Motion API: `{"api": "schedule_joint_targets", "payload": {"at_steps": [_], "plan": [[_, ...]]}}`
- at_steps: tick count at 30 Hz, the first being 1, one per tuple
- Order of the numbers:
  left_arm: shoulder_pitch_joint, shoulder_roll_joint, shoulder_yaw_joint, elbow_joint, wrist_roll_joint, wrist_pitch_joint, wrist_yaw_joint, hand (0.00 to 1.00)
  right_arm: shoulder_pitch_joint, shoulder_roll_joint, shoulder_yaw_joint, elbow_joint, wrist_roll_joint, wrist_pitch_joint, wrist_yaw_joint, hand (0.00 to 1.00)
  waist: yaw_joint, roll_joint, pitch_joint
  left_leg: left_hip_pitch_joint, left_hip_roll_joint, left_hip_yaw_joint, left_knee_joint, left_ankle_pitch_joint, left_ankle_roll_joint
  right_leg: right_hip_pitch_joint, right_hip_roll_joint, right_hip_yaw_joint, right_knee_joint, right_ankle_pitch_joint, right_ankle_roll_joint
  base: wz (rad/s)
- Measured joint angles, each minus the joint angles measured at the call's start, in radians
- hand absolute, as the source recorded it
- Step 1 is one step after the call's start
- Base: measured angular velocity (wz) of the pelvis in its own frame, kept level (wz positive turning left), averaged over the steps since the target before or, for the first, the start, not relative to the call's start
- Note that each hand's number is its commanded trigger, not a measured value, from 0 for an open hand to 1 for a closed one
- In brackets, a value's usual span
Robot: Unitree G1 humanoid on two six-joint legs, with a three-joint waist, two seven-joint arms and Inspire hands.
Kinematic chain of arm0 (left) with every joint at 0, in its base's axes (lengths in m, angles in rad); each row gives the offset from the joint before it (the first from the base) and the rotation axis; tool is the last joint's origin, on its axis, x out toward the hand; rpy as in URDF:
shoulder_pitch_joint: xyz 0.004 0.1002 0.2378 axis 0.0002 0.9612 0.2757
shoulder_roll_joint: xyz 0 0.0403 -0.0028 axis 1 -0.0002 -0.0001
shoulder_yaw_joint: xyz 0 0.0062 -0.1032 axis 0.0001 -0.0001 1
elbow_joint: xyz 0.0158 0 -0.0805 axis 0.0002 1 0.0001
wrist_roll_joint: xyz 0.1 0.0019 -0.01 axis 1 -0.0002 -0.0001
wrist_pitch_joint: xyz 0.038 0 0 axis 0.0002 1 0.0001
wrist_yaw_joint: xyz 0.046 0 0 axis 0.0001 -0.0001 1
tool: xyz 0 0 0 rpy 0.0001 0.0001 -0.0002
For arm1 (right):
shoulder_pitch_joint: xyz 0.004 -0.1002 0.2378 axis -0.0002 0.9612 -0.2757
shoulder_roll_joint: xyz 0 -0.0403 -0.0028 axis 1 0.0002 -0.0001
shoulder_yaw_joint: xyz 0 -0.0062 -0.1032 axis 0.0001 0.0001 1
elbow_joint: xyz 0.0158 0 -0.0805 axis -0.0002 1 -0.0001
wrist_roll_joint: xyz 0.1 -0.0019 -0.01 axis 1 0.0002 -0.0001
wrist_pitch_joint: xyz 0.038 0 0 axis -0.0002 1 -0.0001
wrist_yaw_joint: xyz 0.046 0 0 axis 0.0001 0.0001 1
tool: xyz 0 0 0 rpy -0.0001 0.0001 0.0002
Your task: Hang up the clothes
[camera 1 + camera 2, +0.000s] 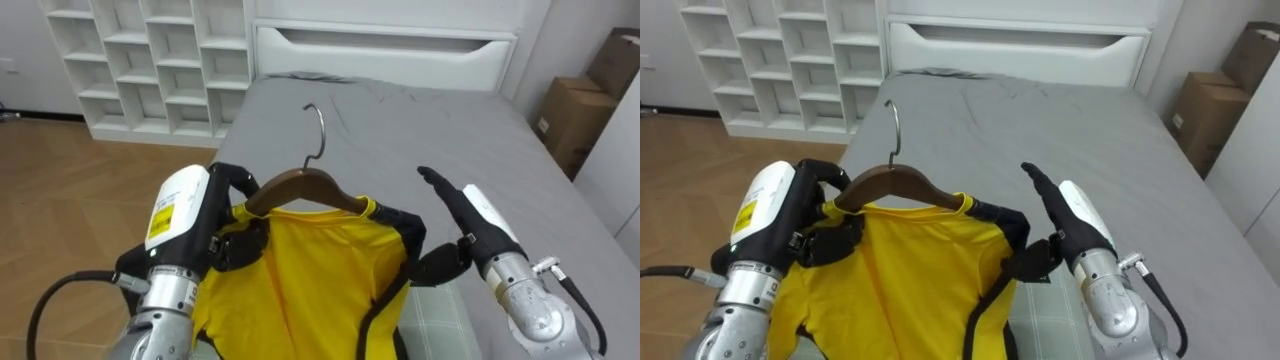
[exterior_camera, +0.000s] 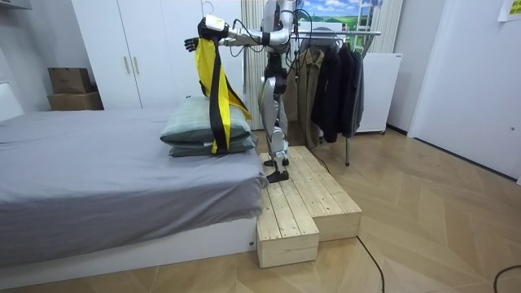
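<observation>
A yellow shirt with black trim [image 1: 300, 285] hangs on a brown wooden hanger [image 1: 300, 188] whose metal hook [image 1: 318, 125] points up. My left hand [image 1: 185, 215] has its fingers curled over the hanger's left end and the shirt's shoulder. At the other side, my right hand [image 1: 480, 225] keeps its fingers straight and pointing forward, its thumb against the shirt's black right shoulder. In the room view I stand on a wooden platform [image 2: 301, 203] beside the bed, holding the shirt [image 2: 213, 89] up at chest height. A clothes rack [image 2: 338, 32] with dark garments stands behind me.
The grey bed [image 1: 420, 130] lies below and ahead, with its white headboard [image 1: 380, 50] beyond. White cube shelves [image 1: 150, 60] stand at the far left and cardboard boxes [image 1: 575, 115] at the right. Stacked pillows [image 2: 207, 130] lie on the bed under the shirt.
</observation>
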Motion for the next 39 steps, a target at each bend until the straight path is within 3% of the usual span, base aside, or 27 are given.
{"api": "schedule_joint_targets", "payload": {"at_steps": [15, 28, 39], "plan": [[0.0, -0.003, -0.002, 0.0, 0.036, 0.0, 0.0, 1.0, 0.0, 0.0, 0.012, -0.089, -0.008, 0.002, 0.012, 0.0, 0.007, 0.003, -0.0002, 0.0, 0.0, -0.001, -0.001, 0.0, 0.0, 0.0, 0.0, 0.0, 0.0, 0.0, 0.0, 0.0], [0.0, -0.035, -0.014, 0.0, 0.073, 0.035, -0.008, 1.0, 0.0, 0.021, 0.044, -0.103, -0.093, 0.005, 0.057, 0.0, 0.007, 0.006, -0.0003, -0.001, 0.001, -0.001, -0.001, 0.0, 0.0, -0.001, 0.0, 0.0, 0.0, 0.0, 0.0, 0.0], [0.0, -0.053, -0.027, 0.0, 0.079, 0.036, -0.023, 1.0, 0.0, 0.051, 0.063, -0.103, -0.096, 0.005, 0.078, 0.0, 0.014, 0.004, 0.0003, -0.003, 0.002, 0.003, -0.008, 0.0, 0.0, -0.014, 0.0, 0.0, 0.002, 0.0, 0.0, -0.01]]}}
